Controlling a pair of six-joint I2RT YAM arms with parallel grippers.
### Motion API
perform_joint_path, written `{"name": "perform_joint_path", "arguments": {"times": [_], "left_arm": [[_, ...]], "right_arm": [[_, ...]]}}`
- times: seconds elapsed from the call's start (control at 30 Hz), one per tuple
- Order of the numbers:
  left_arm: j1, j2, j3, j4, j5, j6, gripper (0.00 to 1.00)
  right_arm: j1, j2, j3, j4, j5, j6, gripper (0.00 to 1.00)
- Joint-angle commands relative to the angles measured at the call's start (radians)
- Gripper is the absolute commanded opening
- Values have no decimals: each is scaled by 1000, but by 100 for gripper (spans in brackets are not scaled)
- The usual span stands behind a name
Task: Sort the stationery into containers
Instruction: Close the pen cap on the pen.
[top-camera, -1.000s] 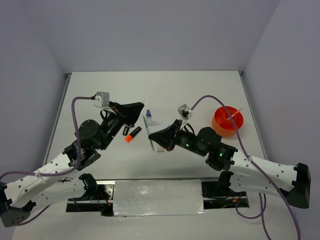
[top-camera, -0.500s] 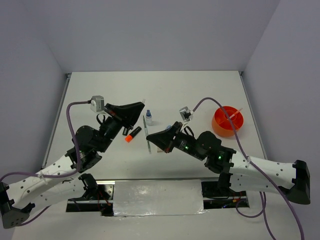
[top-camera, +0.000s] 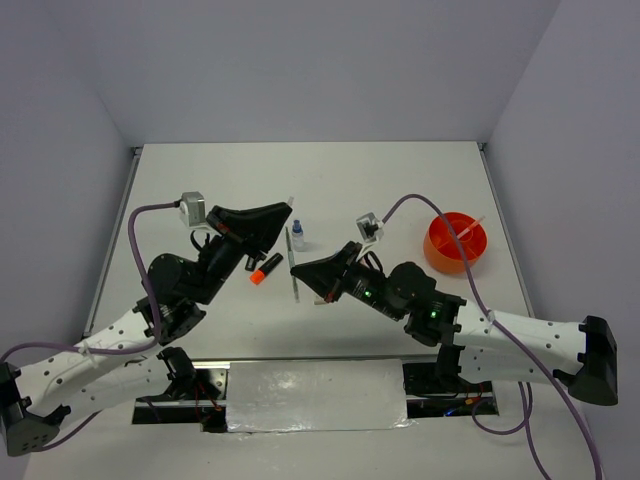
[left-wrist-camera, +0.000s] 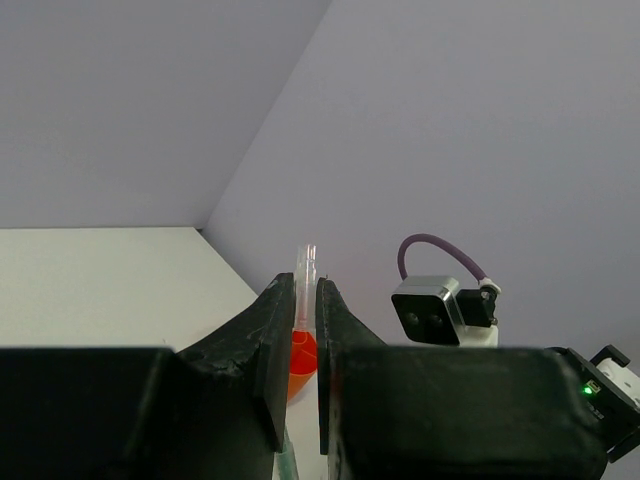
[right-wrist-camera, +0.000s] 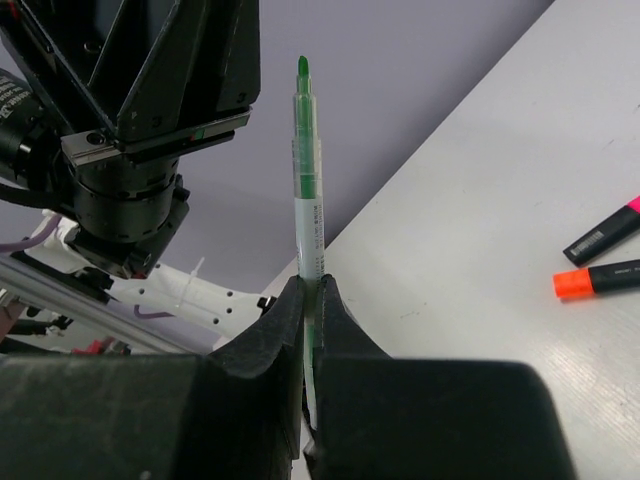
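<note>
My right gripper (top-camera: 297, 271) (right-wrist-camera: 311, 285) is shut on a thin pale pen with a green tip (right-wrist-camera: 305, 200) and holds it above the table (top-camera: 400, 180); the pen also shows in the top view (top-camera: 292, 255). My left gripper (top-camera: 284, 213) (left-wrist-camera: 297, 285) is raised, with its jaws closed on a thin clear pen (left-wrist-camera: 306, 275) that pokes past the tips. The orange bowl (top-camera: 440, 250) stands at the right with a thin pen (top-camera: 468, 226) lying in it. It also shows between the left jaws in the left wrist view (left-wrist-camera: 301, 365).
A black highlighter with an orange cap (top-camera: 264, 269) (right-wrist-camera: 598, 279) and one with a pink cap (right-wrist-camera: 603, 233) lie under the left gripper. A blue-capped clear bottle (top-camera: 297, 236) stands beside the held pen. Walls close in the table on three sides.
My right gripper has moved a little to the left with the pen in it. My left arm has shifted and risen slightly, with its jaws unchanged.
</note>
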Motion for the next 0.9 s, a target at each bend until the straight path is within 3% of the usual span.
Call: {"name": "perform_joint_path", "arguments": {"times": [0.0, 0.87], "left_arm": [[2, -1, -5, 84, 19, -3, 0], [2, 5, -22, 108, 8, 10, 0]], "right_arm": [[6, -2, 52, 46, 29, -31, 0], [11, 3, 95, 26, 25, -74, 0]]}}
